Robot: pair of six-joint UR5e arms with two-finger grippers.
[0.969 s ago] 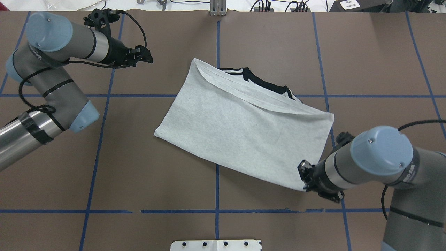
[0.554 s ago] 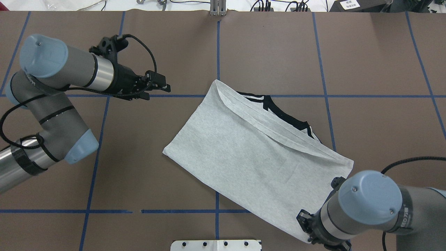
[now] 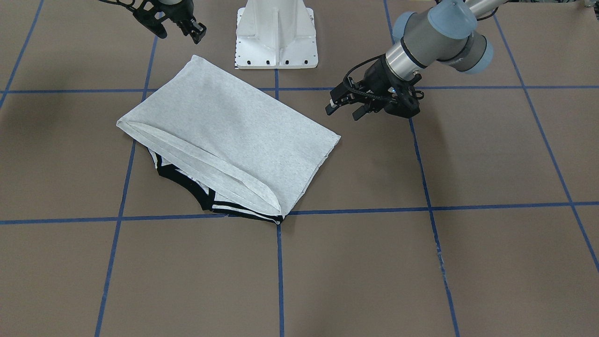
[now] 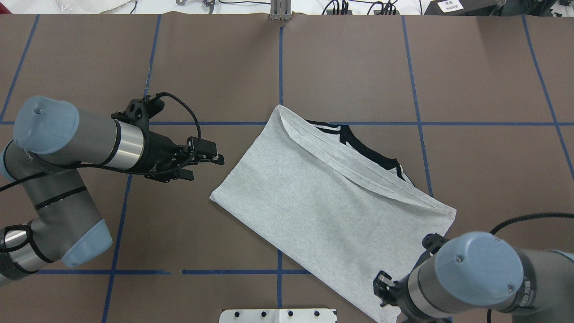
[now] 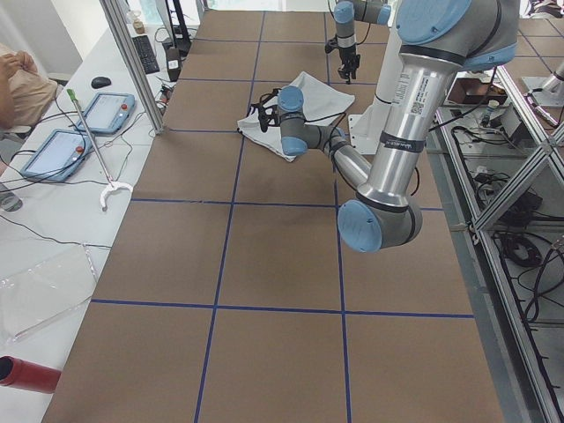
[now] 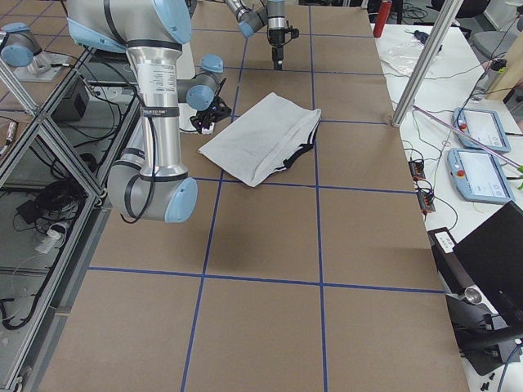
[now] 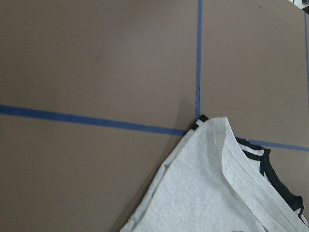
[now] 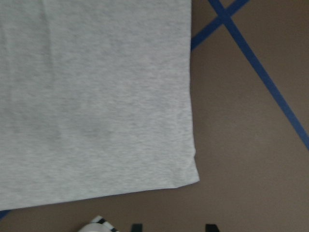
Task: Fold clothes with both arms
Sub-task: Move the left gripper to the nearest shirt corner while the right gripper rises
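**Both grippers empty, lining up the next fold**

Front-facing view: the left gripper (image 3: 343, 112) hangs with its jaws apart and nothing between them, just beside the T-shirt (image 3: 229, 126) and not touching it. The right gripper (image 3: 181, 29), likewise spread and empty, hovers by the shirt corner nearest the white pedestal (image 3: 277, 32). The shirt lies free on the brown table (image 3: 468, 257), skewed to the blue tape lines. Its plain grey cloth is doubled over, so only the black-and-white trim (image 3: 187, 185) peeks out along one long edge.

Overhead view: the left gripper (image 4: 206, 163) points at the shirt's left corner, near it but apart. The right gripper is mostly hidden under its own wrist, at the corner closest to the robot.

Side views: the shirt lies flat between the two arms. The jaws are too small to read here.

Wrist views: the left camera shows the far corner with its trim and no fingers. The right camera shows the near corner just ahead of two separated fingertips (image 8: 136, 227).

One fold looks made, and the next grasp seems to be in preparation. It calls for each gripper to drop onto its own corner, pinch every layer there, and lift in step with the other so the cloth carries across evenly.
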